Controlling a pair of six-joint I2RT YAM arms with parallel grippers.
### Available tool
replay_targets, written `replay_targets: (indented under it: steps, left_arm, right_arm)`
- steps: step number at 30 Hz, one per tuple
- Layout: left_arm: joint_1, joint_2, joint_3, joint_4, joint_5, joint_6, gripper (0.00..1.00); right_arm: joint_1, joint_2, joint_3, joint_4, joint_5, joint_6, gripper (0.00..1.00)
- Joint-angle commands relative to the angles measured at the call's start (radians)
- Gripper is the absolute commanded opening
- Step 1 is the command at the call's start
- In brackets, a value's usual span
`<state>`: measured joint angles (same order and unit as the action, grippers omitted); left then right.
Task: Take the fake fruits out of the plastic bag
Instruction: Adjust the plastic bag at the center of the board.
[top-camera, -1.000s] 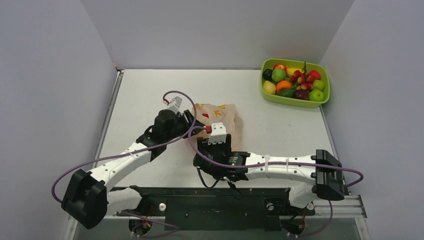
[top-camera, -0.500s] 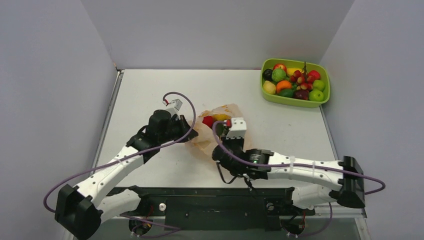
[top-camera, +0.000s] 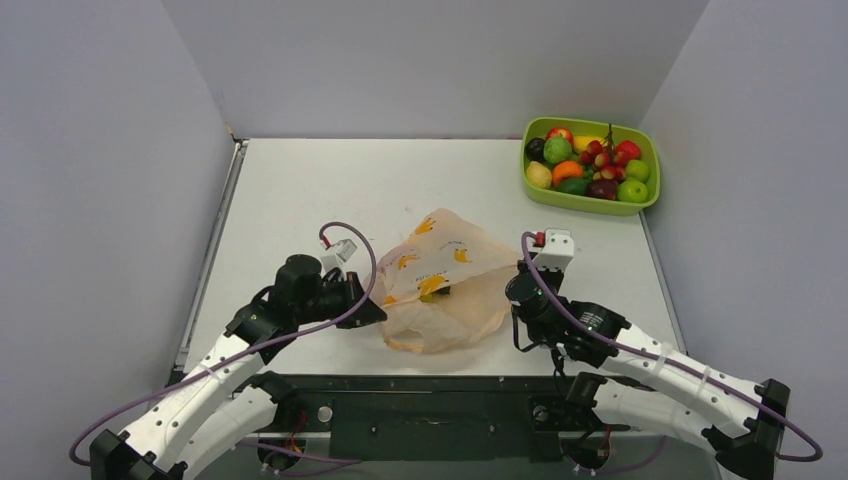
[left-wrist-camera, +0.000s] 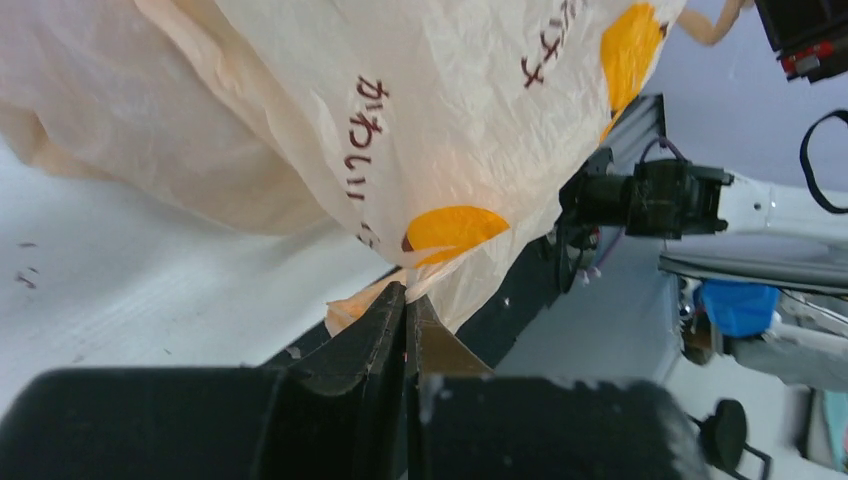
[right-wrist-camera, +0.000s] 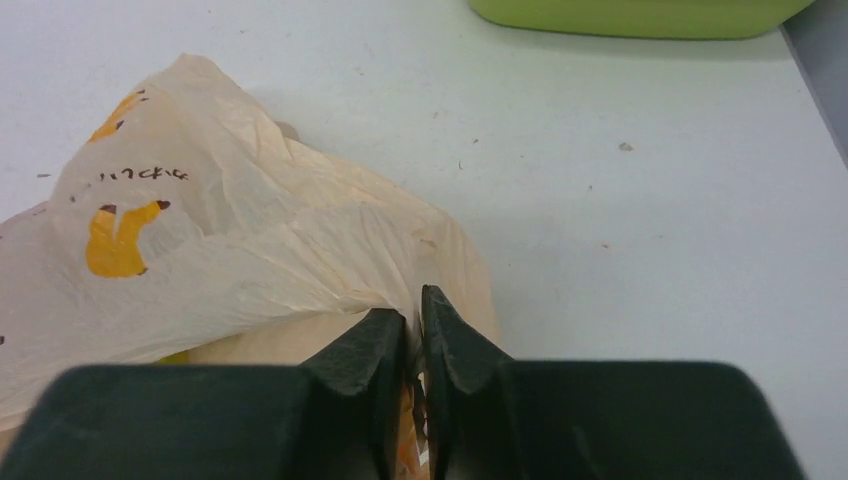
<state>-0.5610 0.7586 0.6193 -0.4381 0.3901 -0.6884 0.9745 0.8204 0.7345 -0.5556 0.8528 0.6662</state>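
The peach plastic bag (top-camera: 445, 280) with yellow banana prints hangs stretched between my two grippers near the table's front edge. My left gripper (top-camera: 376, 309) is shut on the bag's left edge; in the left wrist view its jaws (left-wrist-camera: 410, 296) pinch the film of the bag (left-wrist-camera: 400, 120). My right gripper (top-camera: 513, 290) is shut on the bag's right edge, and a fold of the bag (right-wrist-camera: 250, 260) runs between its jaws (right-wrist-camera: 413, 305). Most of what lies inside the bag is hidden by the film. Several fake fruits (top-camera: 590, 165) sit in the green tray.
The lime-green tray (top-camera: 646, 140) stands at the back right corner, its near wall (right-wrist-camera: 620, 15) showing in the right wrist view. Grey walls enclose the white table (top-camera: 300, 190) on three sides. A black rail (top-camera: 430, 400) runs along the near edge.
Both grippers have closed on the bag and moved apart, spreading it. The red fruit seen at its mouth is now covered, while a bit of yellow-green fruit still shows.
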Motion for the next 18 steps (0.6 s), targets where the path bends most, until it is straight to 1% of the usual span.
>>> replay_targets:
  steps: [1, 2, 3, 4, 5, 6, 8, 10, 11, 13, 14, 15, 16, 17, 18]
  left_arm:
    - [0.003, -0.001, -0.014, 0.046, 0.168, -0.048, 0.0]
    - [0.002, 0.007, -0.002, 0.029, 0.179, -0.048, 0.0]
    - [0.001, 0.01, 0.004, 0.023, 0.181, -0.047, 0.0]
    - [-0.001, 0.011, 0.012, 0.016, 0.183, -0.048, 0.0]
    - [-0.002, 0.009, 0.013, 0.018, 0.183, -0.051, 0.0]
    - [-0.003, 0.004, 0.012, 0.026, 0.183, -0.053, 0.0]
    - [-0.004, -0.002, 0.01, 0.038, 0.186, -0.06, 0.0]
    - [-0.004, -0.002, 0.012, 0.044, 0.191, -0.061, 0.0]
    - [-0.005, 0.0, 0.014, 0.044, 0.192, -0.054, 0.0]
    - [-0.005, 0.012, 0.029, 0.03, 0.191, -0.031, 0.0]
    - [-0.005, 0.016, 0.036, 0.01, 0.19, -0.023, 0.0]
    - [-0.004, 0.026, 0.048, -0.002, 0.189, -0.004, 0.0]
    - [-0.005, 0.03, 0.057, -0.028, 0.189, 0.004, 0.0]
    - [-0.005, 0.035, 0.071, -0.041, 0.188, 0.021, 0.0]
    - [-0.005, 0.036, 0.077, -0.063, 0.187, 0.028, 0.0]
  right_arm:
    - [-0.013, 0.03, 0.039, -0.048, -0.015, -0.046, 0.15]
    - [-0.013, 0.039, 0.056, -0.097, -0.016, -0.046, 0.27]
    - [-0.013, 0.041, 0.088, -0.123, -0.018, -0.048, 0.34]
    - [-0.014, 0.04, 0.106, -0.177, -0.032, -0.06, 0.46]
    - [-0.011, 0.036, 0.143, -0.234, -0.043, -0.071, 0.52]
    - [-0.01, 0.019, 0.184, -0.262, -0.069, -0.089, 0.61]
    - [0.003, -0.023, 0.241, -0.319, -0.131, -0.131, 0.71]
    - [0.022, -0.07, 0.301, -0.359, -0.175, -0.161, 0.76]
    - [0.032, -0.086, 0.321, -0.372, -0.199, -0.169, 0.77]
    - [0.054, -0.12, 0.375, -0.365, -0.283, -0.192, 0.78]
    - [0.073, -0.13, 0.4, -0.356, -0.352, -0.205, 0.79]
    - [0.087, -0.125, 0.41, -0.327, -0.384, -0.205, 0.79]
    - [0.132, -0.12, 0.413, -0.302, -0.447, -0.206, 0.79]
    - [0.161, -0.108, 0.405, -0.239, -0.474, -0.207, 0.79]
    - [0.238, -0.102, 0.375, -0.198, -0.497, -0.207, 0.79]
